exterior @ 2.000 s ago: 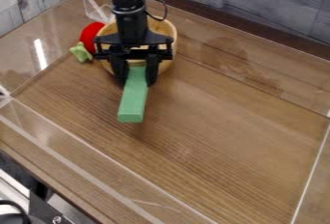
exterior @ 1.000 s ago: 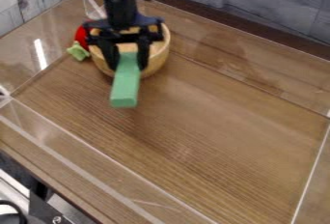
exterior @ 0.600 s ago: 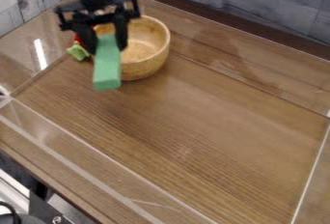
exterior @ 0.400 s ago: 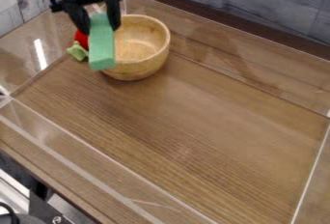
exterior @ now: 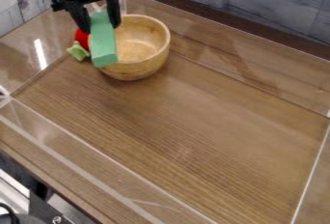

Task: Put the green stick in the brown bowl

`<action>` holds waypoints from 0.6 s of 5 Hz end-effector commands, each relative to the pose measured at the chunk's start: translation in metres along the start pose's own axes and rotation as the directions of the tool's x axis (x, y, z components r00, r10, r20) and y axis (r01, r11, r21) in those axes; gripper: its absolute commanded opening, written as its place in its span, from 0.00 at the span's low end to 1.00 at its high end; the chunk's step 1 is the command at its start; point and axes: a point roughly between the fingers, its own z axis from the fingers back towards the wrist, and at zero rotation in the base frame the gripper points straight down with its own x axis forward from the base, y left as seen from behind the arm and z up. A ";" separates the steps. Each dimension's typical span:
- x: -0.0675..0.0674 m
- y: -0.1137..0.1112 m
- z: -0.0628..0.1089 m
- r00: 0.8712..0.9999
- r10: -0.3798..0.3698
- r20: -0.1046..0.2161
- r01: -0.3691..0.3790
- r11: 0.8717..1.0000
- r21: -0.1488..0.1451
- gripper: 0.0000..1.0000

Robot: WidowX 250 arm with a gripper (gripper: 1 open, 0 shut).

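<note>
The green stick point(exterior: 100, 42) hangs upright in the air, its lower end in front of the left rim of the brown bowl point(exterior: 145, 46). My gripper point(exterior: 91, 14) points straight down and is shut on the stick's upper end, one black finger on each side. The bowl is a round, pale wooden one standing on the table at the upper left, and its inside shows nothing in it. The stick's top shows between the fingers.
A red round object point(exterior: 81, 44) lies just left of the bowl, partly hidden by the stick. Low clear walls point(exterior: 77, 141) ring the wooden table, and a grey plank wall runs along the back.
The gripper has lifted the green stick off the table and carried it up and to the left, from in front of the bowl to over its left rim. In the last moments it barely moved.
</note>
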 end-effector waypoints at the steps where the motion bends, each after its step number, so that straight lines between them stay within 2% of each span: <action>1: 0.006 -0.007 0.025 0.997 0.006 0.075 -0.004 1.000 -0.019 0.00; 3: 0.022 -0.002 0.016 0.994 0.078 0.081 -0.076 0.997 -0.025 0.00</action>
